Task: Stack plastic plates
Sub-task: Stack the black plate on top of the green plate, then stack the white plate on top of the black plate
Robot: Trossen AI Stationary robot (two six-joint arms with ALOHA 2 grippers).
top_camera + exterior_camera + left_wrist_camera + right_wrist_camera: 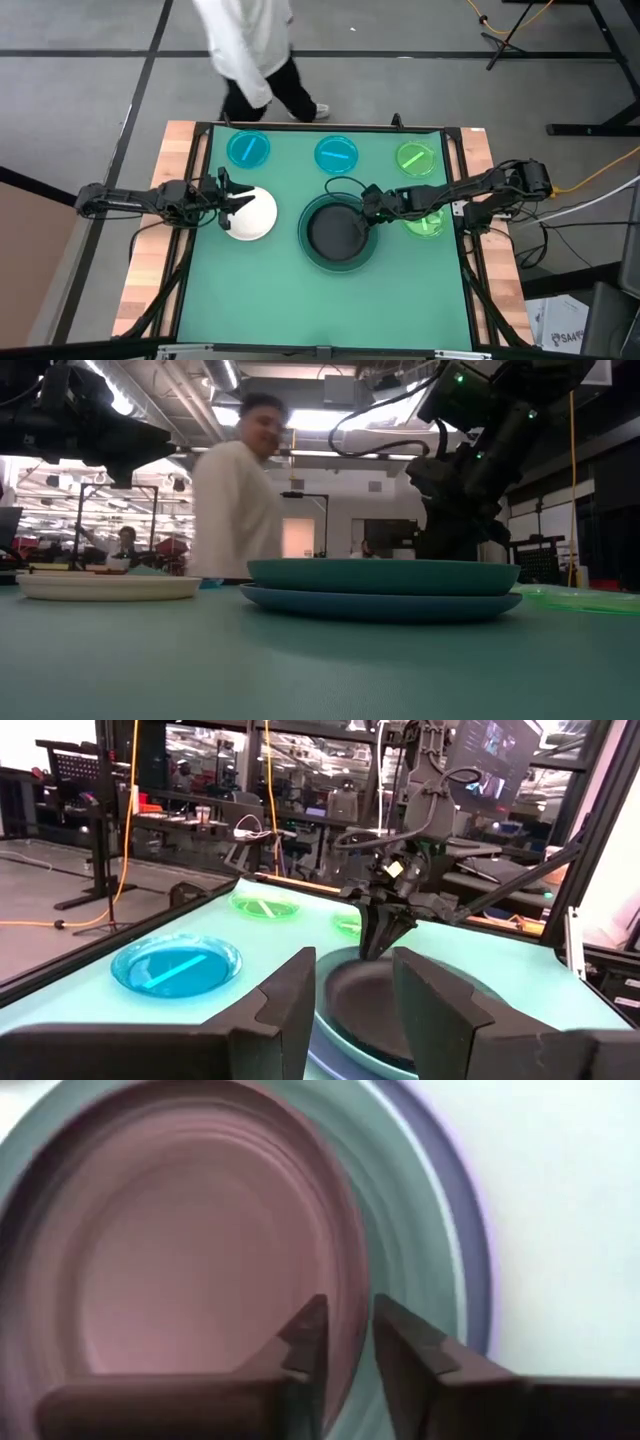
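A black plate (338, 232) lies inside a teal-green plate (312, 252), which rests on a pale blue one (380, 605), near the table's middle. My right gripper (366, 205) stands at the black plate's far right rim and is opening. A white plate (258, 215) lies flat to the left. My left gripper (232, 205) hovers open over its left part, touching nothing. Two small cyan plates (248, 148) (337, 153) and a green one (415, 158) lie along the far edge. Another green plate (427, 224) lies under the right arm. My right gripper (350, 1315) has the black plate's rim (348, 1270) between its two fingers, one finger over the plate's inside and one outside over the teal-green plate. The fingers come from above, slanting in from the table's right. The black plate lies flat in the teal-green plate.
A person in a white top (255, 50) walks past beyond the far edge. The green mat (260, 300) is bare along the near side. A dark frame (205, 128) rims the table, with wooden strips outside it.
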